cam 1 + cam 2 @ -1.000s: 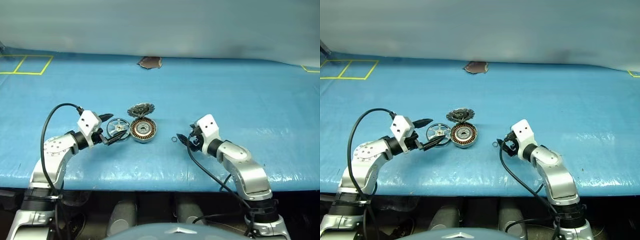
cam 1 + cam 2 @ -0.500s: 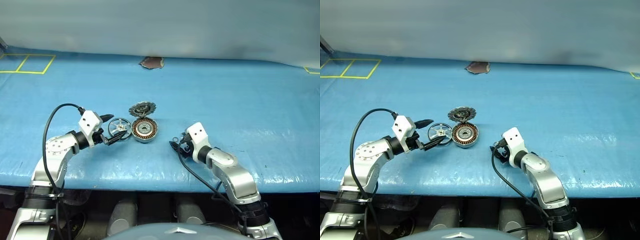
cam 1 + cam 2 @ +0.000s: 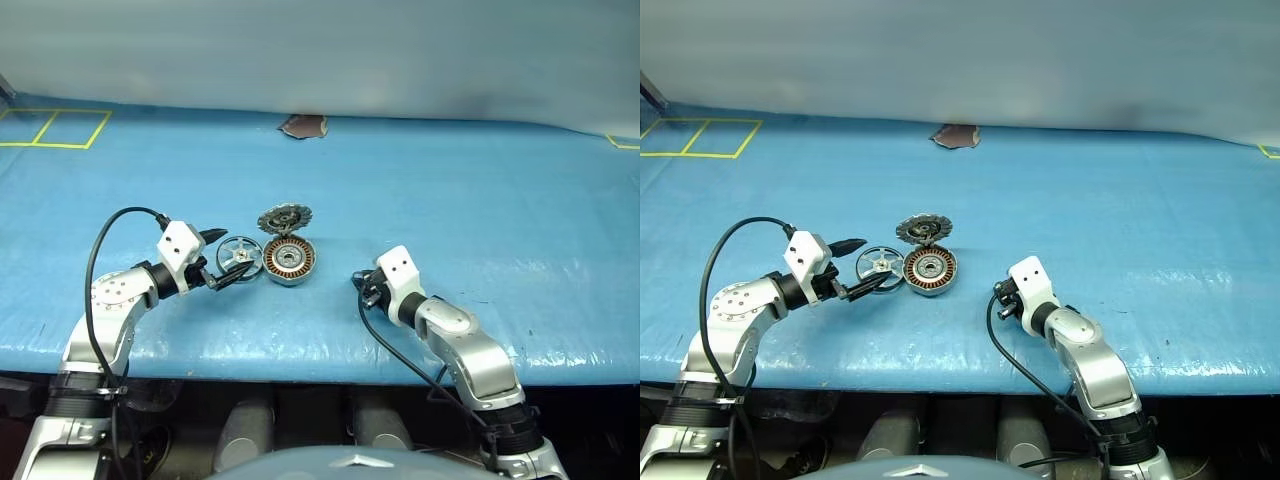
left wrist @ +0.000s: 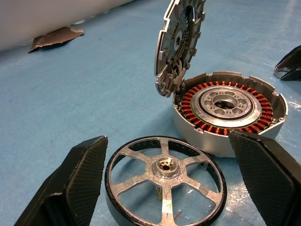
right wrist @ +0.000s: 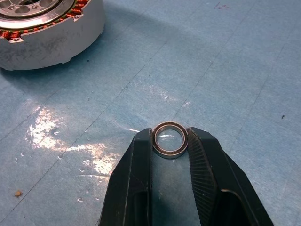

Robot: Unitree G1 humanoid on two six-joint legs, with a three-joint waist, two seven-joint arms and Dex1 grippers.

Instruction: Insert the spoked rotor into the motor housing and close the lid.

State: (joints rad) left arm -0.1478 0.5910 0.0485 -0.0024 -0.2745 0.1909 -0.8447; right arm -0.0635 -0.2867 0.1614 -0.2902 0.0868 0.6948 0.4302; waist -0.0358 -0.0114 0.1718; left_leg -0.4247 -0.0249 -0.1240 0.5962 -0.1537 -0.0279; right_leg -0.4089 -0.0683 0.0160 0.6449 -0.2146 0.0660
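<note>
Spoked rotor (image 4: 165, 181) lies flat on the blue table (image 3: 480, 200) beside the motor housing (image 4: 230, 110), lid (image 4: 178, 44) upright, bracketed by the left gripper's (image 4: 174, 183) wide-apart fingers, which next must close on it, while the right gripper (image 5: 170, 141) pinches a small ring (image 5: 170, 140).

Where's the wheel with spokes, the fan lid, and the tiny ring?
spoked rotor (image 4: 165, 168), left wrist view, central hub.
lid (image 4: 178, 44), left wrist view, finned inner face.
small ring (image 5: 170, 140), right wrist view, rim.

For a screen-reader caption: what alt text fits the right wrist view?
The right gripper is shut on a small metal ring lying on the blue table cover, a finger on each side. The motor housing, with copper windings, stands apart, farther along the cover.
</note>
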